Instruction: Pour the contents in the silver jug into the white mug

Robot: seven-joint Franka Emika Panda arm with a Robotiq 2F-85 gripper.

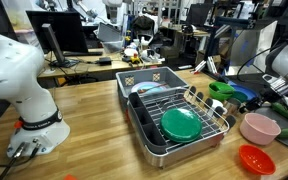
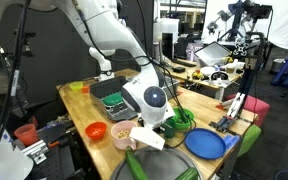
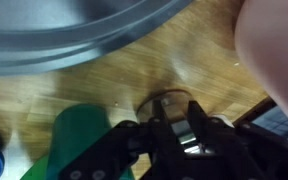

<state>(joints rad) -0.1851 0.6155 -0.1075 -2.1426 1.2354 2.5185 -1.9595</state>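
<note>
Gripper [image 3: 169, 128]: fingers too blurred to tell if apart or together
Left of fingers: green object [image 3: 79, 145]
Ahead: metal rim [image 3: 74, 30], wooden table [image 3: 134, 80]
Right: pink bowl [image 3: 274, 50]

Our arm [image 2: 109, 35] rises from its white base [image 1: 29, 125], arches overhead past the top of the frame and bends down to the rounded wrist [image 2: 149, 100]. Below the wrist our hand [image 2: 169, 125] hangs low, pointing downward. In the wrist view the hand shows at the bottom edge, its dark fingers [image 3: 199, 128] blurred. We cannot tell whether they stand parted or closed.
</note>
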